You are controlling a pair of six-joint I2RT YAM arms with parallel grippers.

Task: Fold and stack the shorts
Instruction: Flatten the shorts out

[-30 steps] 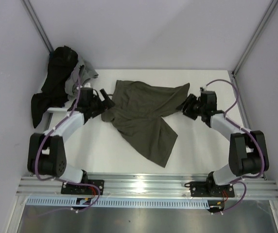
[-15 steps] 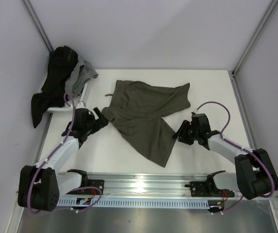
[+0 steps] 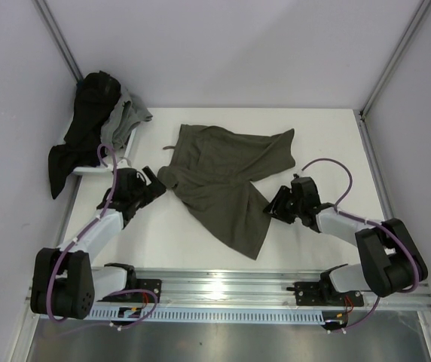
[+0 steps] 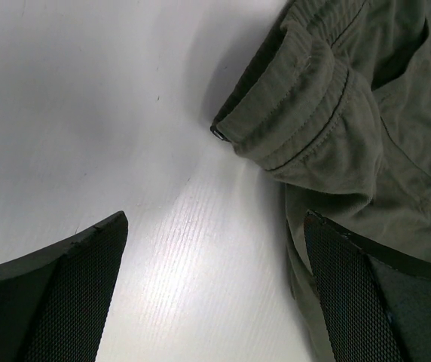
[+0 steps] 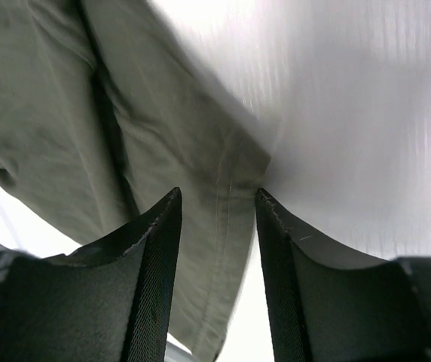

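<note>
Olive shorts (image 3: pixel 227 181) lie spread flat on the white table (image 3: pixel 170 234), about mid-way between the two arms. The waistband is on the left. One leg points right and the other runs diagonally toward the near right.

**Left gripper (image 3: pixel 155 183):** released, jaws at full spread. It sits low over the table just left of the waistband corner (image 3: pixel 166 179), which lies straight ahead of it, toward the right.
- The wrist view shows that corner (image 4: pixel 291 113) rolled over on itself.
- The same view shows bare table between the fingertips (image 4: pixel 215 226). Cloth reaches only the right-hand finger.
- Nothing is held.

**Right gripper (image 3: pixel 274 205):** jaws narrowed but visibly apart, not clenched on anything. It sits at the right edge of the diagonal leg, and the shorts lie to its left.
- The wrist view shows the hem (image 5: pixel 230 173) running lengthwise into the gap between the fingertips (image 5: pixel 218 197). The hem looks flat and unpinched.

**Governing relation:** each gripper faces inward at an opposite edge of the shorts. The left one is nearer the waistband and the right one is nearer the hem. In my judgement, any fold depends on both edges being caught first. The left gripper is short of its corner, while the right one already straddles its edge.

**Difference between views:**
- The top view gives the overall lie of the shorts. It also shows a pile (image 3: pixel 91 128) of dark clothes at the far left corner, well apart from the shorts.
- The top view cannot show whether cloth sits between the jaws. Only the wrist views settle that.
</note>
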